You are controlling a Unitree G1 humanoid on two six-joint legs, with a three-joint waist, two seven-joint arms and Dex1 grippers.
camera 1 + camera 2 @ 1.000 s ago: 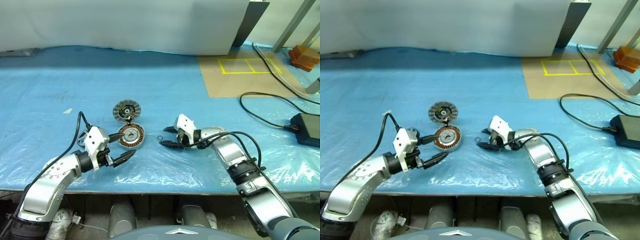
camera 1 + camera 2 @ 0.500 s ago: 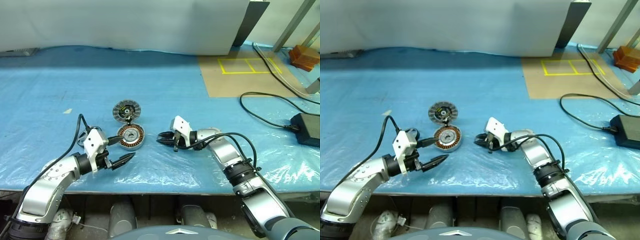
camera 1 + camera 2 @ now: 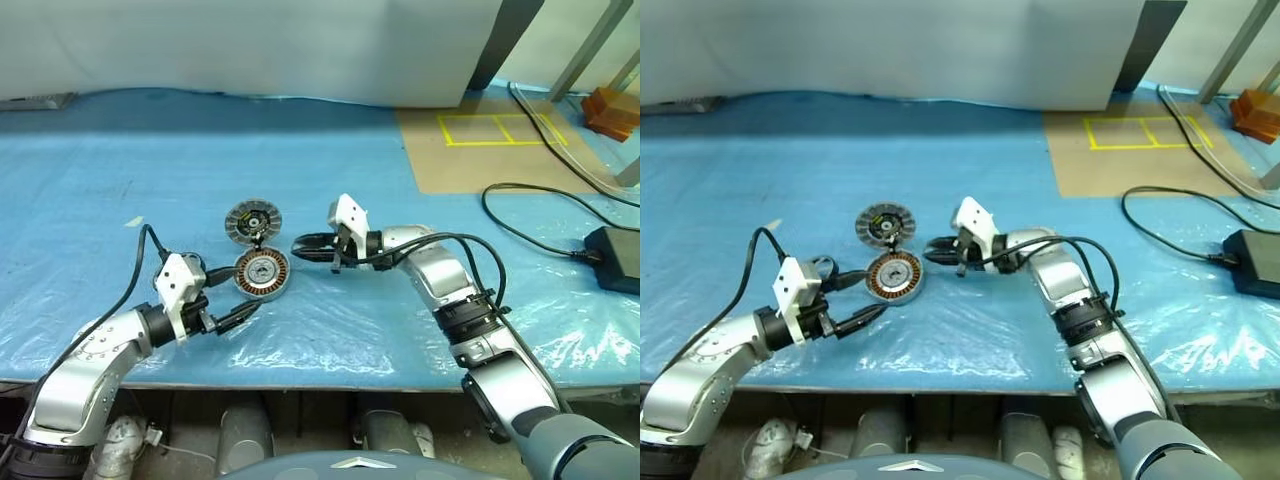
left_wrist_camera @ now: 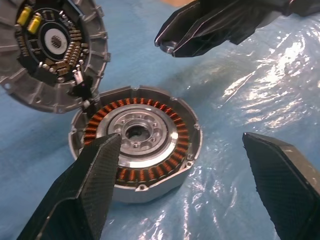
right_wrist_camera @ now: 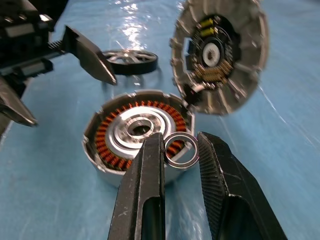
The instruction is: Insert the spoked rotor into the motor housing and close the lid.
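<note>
Right gripper (image 5: 181, 150) clamped small metal ring (image 5: 181, 149) just right of open motor housing; left gripper (image 4: 185, 165) spread wide, motor housing (image 4: 50, 50) beyond fingertips. Risk: thin ring slipping from pinch.

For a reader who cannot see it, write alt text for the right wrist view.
The right gripper pinches a small metal ring between its two black fingers, just beside the copper-wound stator on blue plastic sheeting. The grey ribbed lid stands tilted at the motor housing's rim, and the left gripper stands open beyond.
</note>
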